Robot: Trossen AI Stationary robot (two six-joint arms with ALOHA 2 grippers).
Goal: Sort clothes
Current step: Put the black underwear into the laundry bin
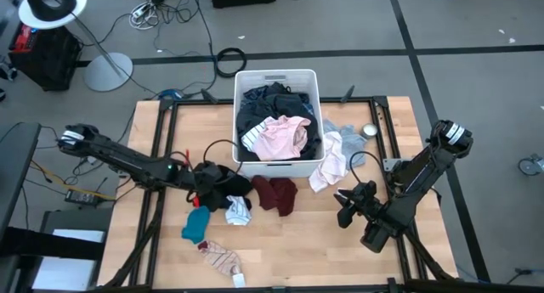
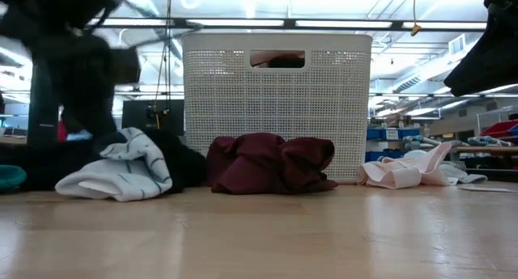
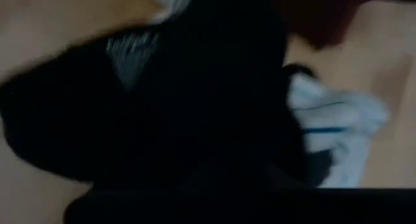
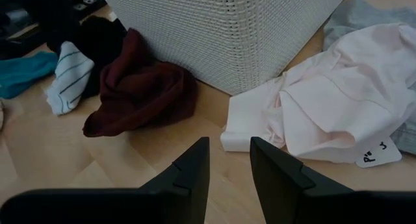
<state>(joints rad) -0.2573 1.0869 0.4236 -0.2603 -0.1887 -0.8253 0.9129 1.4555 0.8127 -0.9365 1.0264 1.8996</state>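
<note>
Left gripper (image 1: 204,181) a little above the table (image 1: 280,250), clenched on the black garment (image 1: 223,184), a dark crumpled heap just left of the basket's front corner; wrist view there mostly filled by blurred black cloth, so exact hold hard to make out. Touching that heap, a white piece with thin blue stripes (image 1: 238,211), folded and rumpled. Beside it, a maroon garment (image 1: 277,194), bunched in soft folds just before the white slotted basket (image 1: 304,77). Further toward the table's front edge, a teal sock (image 1: 195,225) and, near it, a striped sock (image 1: 222,258), both lying flat. Inside the basket, dark blue and black pieces (image 1: 265,102) piled up, with a pale pink garment (image 1: 283,137) draped on top. Right of the basket, a pale pink-white garment (image 1: 331,167) spread loosely on the table, a grey piece (image 1: 350,140) behind it.

Right gripper (image 1: 347,205) held apart from the clothes, over bare wood, fingers parted and gripping nothing, pointed toward the maroon and pale garments.
</note>
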